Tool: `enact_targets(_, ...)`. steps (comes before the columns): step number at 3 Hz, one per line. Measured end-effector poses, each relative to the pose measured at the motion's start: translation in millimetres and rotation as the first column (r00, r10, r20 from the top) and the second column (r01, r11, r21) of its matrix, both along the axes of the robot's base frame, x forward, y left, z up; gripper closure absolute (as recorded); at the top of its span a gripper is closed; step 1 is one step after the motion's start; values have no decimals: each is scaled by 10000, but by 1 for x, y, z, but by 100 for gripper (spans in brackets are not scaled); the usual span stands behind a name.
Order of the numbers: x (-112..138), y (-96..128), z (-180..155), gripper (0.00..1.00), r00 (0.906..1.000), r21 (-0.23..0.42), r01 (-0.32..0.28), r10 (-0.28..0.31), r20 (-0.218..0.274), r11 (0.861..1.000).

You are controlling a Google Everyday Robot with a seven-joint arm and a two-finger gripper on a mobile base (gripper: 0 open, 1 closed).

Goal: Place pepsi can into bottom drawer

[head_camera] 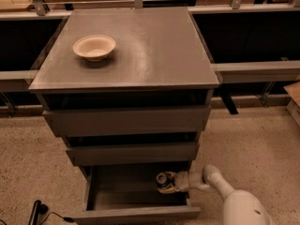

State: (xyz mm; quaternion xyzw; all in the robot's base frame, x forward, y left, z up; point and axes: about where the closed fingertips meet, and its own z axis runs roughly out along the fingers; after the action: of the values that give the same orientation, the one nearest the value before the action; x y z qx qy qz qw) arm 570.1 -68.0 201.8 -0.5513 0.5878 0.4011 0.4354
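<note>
step in hand: lower and release inside the tray.

gripper [169, 182] reaches in from the right over the open bottom drawer [136, 214]. the jaws look clamped on the pepsi can [162, 178], one finger on each side. the can stands upright between them, silver top facing up, inside the drawer's outline and near its right wall. whether its base touches the drawer floor, cannot tell.

relative to the jaws:
- the middle drawer front [133, 153] is just above and slightly behind.
- the right drawer wall is just beside, on the wrist side.
- the bare drawer floor stretches away past the fingertips, to the far side.
- the drawer's front panel lies below and toward the camera.
- the beige bowl [94, 47] sits well above on the cabinet top [140, 13] and plays no part.

judgement on doing it well:
- bring the can straight down until the base seats, then part the jaws evenly so neither finger drags it over.
- clear the fingers off the can sideways before lifting, as headroom under the middle drawer looks tight.
- withdraw the arm [213, 178] along its entry line, over the right wall, without nudging it.

risk: an early release could tip the can.
</note>
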Motion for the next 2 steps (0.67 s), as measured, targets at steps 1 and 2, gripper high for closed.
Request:
enact_targets(1, 0, 1, -1, 100, 10000, 7, -21, 21, -15, 10000)
enact_targets(2, -1, 3, -5, 100, 9999, 161, 127, -127, -33, 9998)
